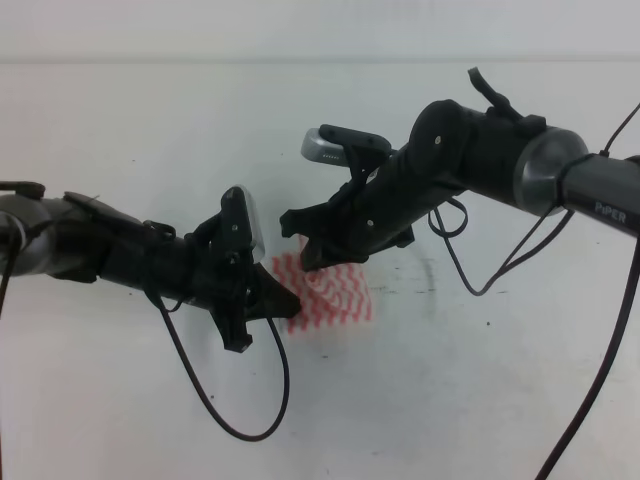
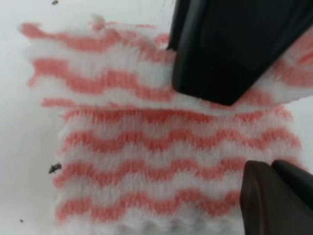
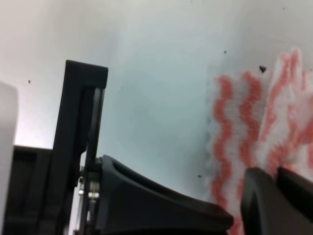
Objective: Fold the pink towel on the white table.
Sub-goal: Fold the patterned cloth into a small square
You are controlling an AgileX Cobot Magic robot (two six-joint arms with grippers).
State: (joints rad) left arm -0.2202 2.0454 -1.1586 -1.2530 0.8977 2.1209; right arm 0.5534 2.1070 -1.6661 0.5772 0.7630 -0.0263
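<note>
Fingers (image 2: 215, 63) press pink towel (image 2: 146, 147).

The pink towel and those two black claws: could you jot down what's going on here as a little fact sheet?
Surface: white table, plain with small dark specks
Cloth: pink towel, pink and white wavy stripes, lying on the table, one layer lapped over another across its middle and right part
Left gripper: low at the towel's left edge, one finger over the cloth; open or shut unclear
Right gripper: at the towel's far edge, near the middle; grip unclear
Fold: looks partly done
Other: loose black cables hanging from both arms
</note>
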